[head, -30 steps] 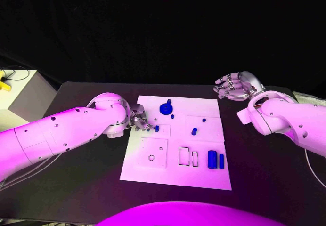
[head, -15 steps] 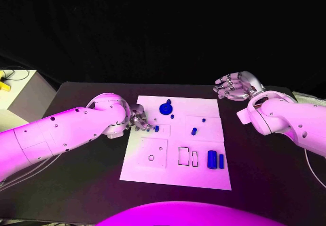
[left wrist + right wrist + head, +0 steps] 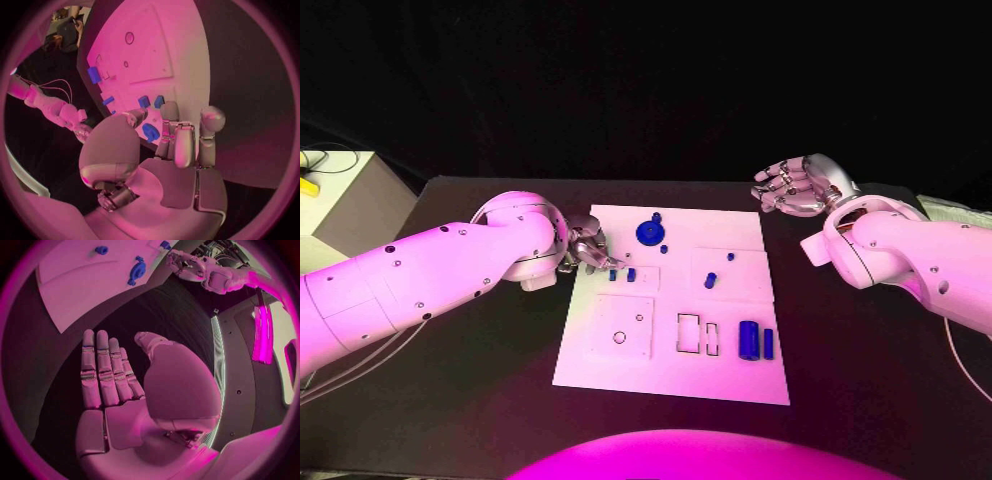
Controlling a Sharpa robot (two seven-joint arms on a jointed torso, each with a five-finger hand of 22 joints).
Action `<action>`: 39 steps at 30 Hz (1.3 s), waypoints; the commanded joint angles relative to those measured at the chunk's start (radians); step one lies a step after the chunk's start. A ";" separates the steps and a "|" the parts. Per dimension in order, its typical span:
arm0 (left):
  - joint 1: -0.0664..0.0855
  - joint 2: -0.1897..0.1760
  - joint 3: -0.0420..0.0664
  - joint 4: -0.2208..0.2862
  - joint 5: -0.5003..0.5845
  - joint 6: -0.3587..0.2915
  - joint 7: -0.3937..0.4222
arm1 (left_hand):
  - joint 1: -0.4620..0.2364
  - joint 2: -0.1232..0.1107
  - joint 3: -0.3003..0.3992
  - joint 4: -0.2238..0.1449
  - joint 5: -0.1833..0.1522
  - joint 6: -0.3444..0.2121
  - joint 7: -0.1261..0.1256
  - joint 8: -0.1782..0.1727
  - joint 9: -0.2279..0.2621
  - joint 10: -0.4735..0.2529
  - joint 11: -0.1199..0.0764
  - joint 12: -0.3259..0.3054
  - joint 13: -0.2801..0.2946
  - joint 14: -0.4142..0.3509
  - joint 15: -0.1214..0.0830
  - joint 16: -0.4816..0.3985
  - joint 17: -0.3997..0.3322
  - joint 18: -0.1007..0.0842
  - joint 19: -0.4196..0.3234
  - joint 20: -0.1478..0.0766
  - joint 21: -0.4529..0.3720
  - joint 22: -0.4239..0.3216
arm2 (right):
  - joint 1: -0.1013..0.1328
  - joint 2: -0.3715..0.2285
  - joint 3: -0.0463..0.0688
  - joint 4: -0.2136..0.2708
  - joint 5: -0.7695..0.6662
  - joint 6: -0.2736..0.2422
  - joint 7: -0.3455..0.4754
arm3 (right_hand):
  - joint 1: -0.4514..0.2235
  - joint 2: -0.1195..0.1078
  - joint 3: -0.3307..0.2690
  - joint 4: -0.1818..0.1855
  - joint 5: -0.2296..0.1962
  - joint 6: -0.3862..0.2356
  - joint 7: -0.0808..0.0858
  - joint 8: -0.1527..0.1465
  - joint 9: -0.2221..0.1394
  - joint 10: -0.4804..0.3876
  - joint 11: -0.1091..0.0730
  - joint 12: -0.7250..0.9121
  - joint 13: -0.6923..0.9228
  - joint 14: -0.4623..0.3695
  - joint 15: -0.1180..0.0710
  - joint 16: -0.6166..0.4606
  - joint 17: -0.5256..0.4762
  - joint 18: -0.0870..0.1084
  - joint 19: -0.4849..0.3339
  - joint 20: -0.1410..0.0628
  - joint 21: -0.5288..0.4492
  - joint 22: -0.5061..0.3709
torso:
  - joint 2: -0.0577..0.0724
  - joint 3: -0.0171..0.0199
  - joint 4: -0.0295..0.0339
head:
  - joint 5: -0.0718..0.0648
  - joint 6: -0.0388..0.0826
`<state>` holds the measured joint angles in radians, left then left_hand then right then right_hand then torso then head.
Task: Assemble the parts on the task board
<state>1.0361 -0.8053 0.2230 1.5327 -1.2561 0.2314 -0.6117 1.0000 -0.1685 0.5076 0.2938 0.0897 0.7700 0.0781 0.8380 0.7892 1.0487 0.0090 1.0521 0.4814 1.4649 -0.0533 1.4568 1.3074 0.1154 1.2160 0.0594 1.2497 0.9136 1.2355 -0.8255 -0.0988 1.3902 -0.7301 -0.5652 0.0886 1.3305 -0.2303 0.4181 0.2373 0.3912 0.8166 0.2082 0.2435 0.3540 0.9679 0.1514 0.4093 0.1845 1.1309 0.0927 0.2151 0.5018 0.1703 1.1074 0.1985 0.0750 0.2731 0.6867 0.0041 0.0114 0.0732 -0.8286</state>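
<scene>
The task board (image 3: 678, 378) lies flat in the middle of the black counter (image 3: 877, 370), its near edge toward the robot. Nearest on it, toward its right side, two upright blue parts (image 3: 757, 341) stand side by side, the broader one on the left, the slimmer just beside it. Left of them are two dark-edged rectangular slots (image 3: 691, 333), and further left a square outline with a small ring (image 3: 620, 337) in it.

Further back, at the board's left edge, the left hand (image 3: 586, 249) reaches over the board. Its fingers (image 3: 177, 131) are curled together above a small blue part (image 3: 150, 132); whether they actually grip it cannot be told. Two small blue parts (image 3: 622, 275) stand just beside the fingertips on the board. A slanted blue part (image 3: 711, 280) lies near the board's middle, with a tiny one (image 3: 730, 257) behind it.

Farther still, a round blue part (image 3: 649, 232) with a stub sits near the board's far edge, a small blue dot (image 3: 664, 249) just in front of it.

Beyond the board's far right corner, well apart from every part, the right hand (image 3: 798, 186) is held above the counter. Its fingers (image 3: 103, 371) lie straight and close together, the thumb apart, holding nothing.
</scene>
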 commanded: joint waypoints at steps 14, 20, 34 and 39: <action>0.001 0.004 0.074 0.024 0.054 -0.145 0.163 | 0.183 0.000 0.094 -0.014 0.008 -0.144 0.079 -0.099 -0.109 -0.191 0.076 -0.114 -0.090 -0.250 0.073 -0.235 -0.337 0.068 -0.220 0.057 -0.243 -0.328 | -0.006 0.004 0.000 -0.005 0.001 0.010 0.011 | -0.012 -0.001 0.001 -0.002 0.005 -0.007 0.018 0.004 -0.001 0.000 0.003 0.003 -0.001 0.007 0.003 -0.007 -0.002 0.013 0.006 0.003 -0.006 -0.001 | 0.000 0.0023 0.0004 | -0.004 0.007; 0.000 0.055 0.042 -0.018 0.015 -0.336 0.359 | 0.364 -0.041 0.177 -0.102 0.000 -0.116 0.085 -0.121 -0.186 -0.208 0.079 -0.148 -0.140 -0.302 0.073 -0.286 -0.433 0.069 -0.212 0.057 -0.274 -0.351 | -0.008 0.011 0.000 -0.010 0.008 0.013 0.018 | -0.009 0.003 0.005 -0.005 0.007 -0.006 0.016 0.006 -0.002 0.000 0.002 0.005 -0.007 0.008 0.002 -0.011 -0.003 0.013 0.007 0.003 -0.006 -0.009 | 0.001 0.0020 -0.0001 | -0.009 0.020; 0.000 0.147 -0.065 -0.174 -0.183 -0.545 0.698 | 0.417 -0.088 0.145 -0.193 -0.005 -0.067 0.096 -0.296 -0.375 -0.255 0.100 -0.296 -0.266 -0.381 0.090 -0.322 -0.542 0.069 -0.246 0.070 -0.268 -0.342 | -0.011 0.020 0.000 -0.015 0.017 0.016 0.026 | -0.004 0.002 0.008 -0.010 0.007 -0.004 0.016 0.007 -0.002 -0.003 0.002 0.004 -0.012 0.006 0.002 -0.016 -0.004 0.013 0.006 0.003 -0.007 -0.013 | 0.004 0.0014 -0.0036 | -0.027 0.048; 0.001 0.178 -0.082 -0.213 -0.246 -0.547 0.697 | 0.396 -0.093 0.116 -0.184 -0.014 -0.061 0.098 -0.312 -0.393 -0.252 0.103 -0.300 -0.277 -0.339 0.095 -0.276 -0.494 0.069 -0.240 0.076 -0.263 -0.340 | -0.011 0.021 0.000 -0.015 0.017 0.017 0.025 | -0.003 0.003 0.009 -0.011 0.008 -0.005 0.016 0.007 -0.002 -0.003 0.002 0.004 -0.012 0.006 0.003 -0.016 -0.004 0.013 0.005 0.003 -0.007 -0.014 | 0.002 0.0020 -0.0030 | -0.026 0.046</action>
<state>1.0357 -0.6341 0.1407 1.3255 -1.4136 -0.2736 0.0274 1.4024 -0.2608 0.6274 0.1100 0.0817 0.7043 0.1765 0.5303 0.3967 0.8024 0.1090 0.7580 0.2057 1.1205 0.0413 1.1776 0.8095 0.1725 0.9770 0.1306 0.9836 0.5727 1.2246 -0.8059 -0.0988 1.3745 -0.7143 -0.5624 0.0981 1.3305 -0.2303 0.4265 0.2289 0.3949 0.8166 0.2082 0.2435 0.3533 0.9679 0.1515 0.4093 0.1731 1.1308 0.0928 0.2032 0.4986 0.1703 1.1074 0.1986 0.0714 0.2599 0.6899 0.0059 0.0076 0.0471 -0.7820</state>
